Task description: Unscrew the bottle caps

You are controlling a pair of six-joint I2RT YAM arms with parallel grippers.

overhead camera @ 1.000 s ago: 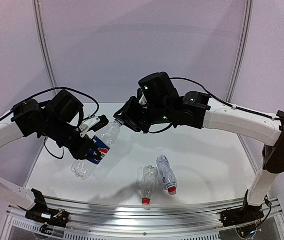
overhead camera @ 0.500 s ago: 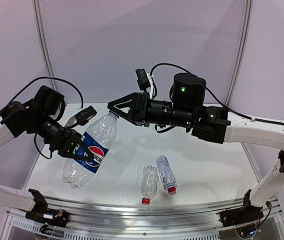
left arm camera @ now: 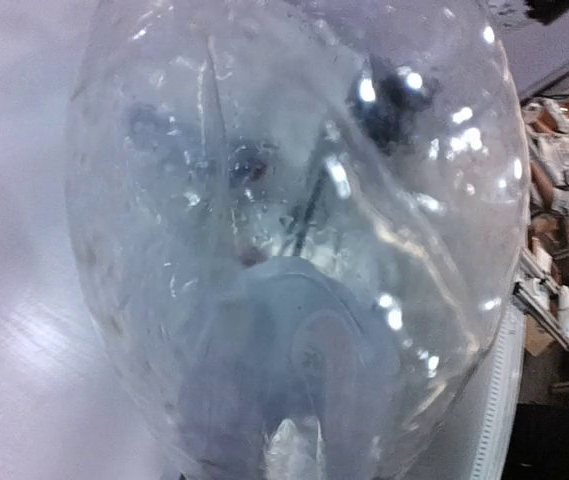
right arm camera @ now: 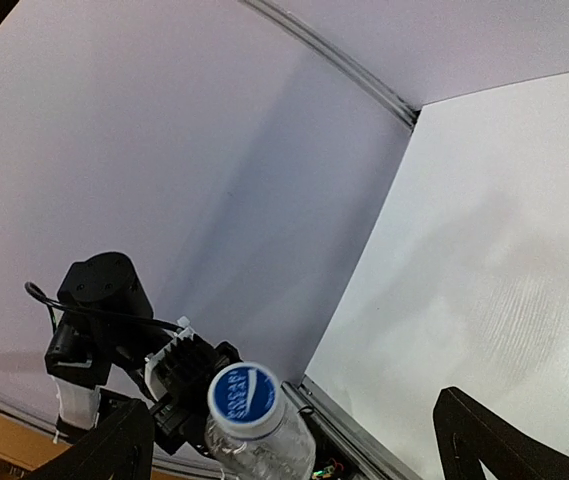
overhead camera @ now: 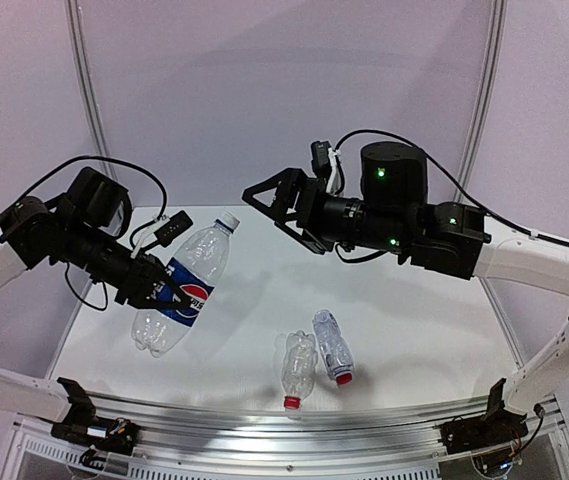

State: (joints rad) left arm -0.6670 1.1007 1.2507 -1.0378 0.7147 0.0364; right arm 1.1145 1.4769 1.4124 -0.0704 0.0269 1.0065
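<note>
Left pincer point(overhead camera: 169, 287) clamps the labelled bottle point(overhead camera: 204, 255), tilted above the surface point(overhead camera: 414, 320), its whitish cap point(overhead camera: 229, 220) toward the right pincer point(overhead camera: 269, 210), which gapes wide, apart from it. Two red-capped bottles point(overhead camera: 297, 365) point(overhead camera: 332, 345) lie side by side near the front edge.

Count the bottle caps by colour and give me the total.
Red caps: 2
White cap: 1
Total: 3
</note>
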